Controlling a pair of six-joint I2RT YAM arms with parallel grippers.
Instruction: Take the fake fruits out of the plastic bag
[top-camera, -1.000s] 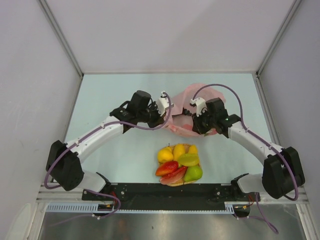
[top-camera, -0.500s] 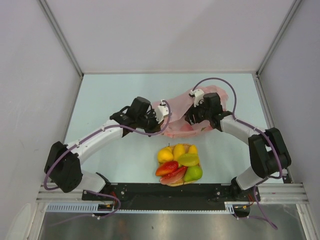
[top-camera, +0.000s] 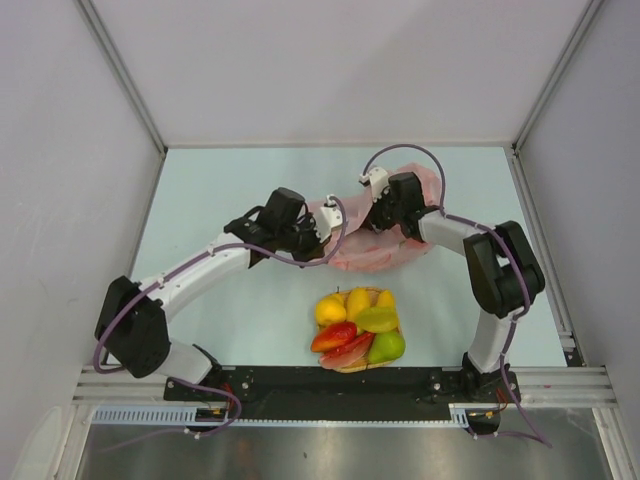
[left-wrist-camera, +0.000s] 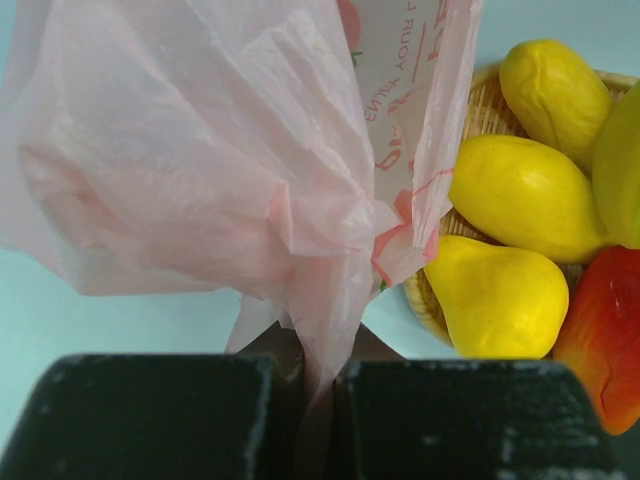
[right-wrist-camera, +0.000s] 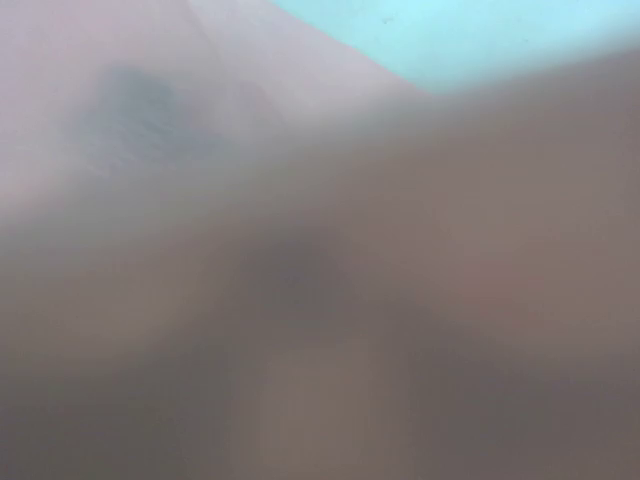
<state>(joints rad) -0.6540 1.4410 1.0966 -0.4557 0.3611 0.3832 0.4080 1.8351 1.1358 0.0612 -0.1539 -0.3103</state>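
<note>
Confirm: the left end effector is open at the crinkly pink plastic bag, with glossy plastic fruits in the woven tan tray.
Not open: the left wrist view shows the left end effector shut on the crinkly pink plastic bag. The glossy fruits do lie in the woven tray.

Plain pale grey panel walls (top-camera: 340, 70) enclose a smooth light blue-green tabletop (top-camera: 220, 180), evenly lit; a black metal rail (top-camera: 300, 385) lines its near edge.

Looks like robot lab test cell: plain white panel walls (top-camera: 340, 70), metal corner struts (top-camera: 121, 75), pale teal tabletop (top-camera: 220, 180), black mounting rail (top-camera: 300, 384) along near edge.
</note>
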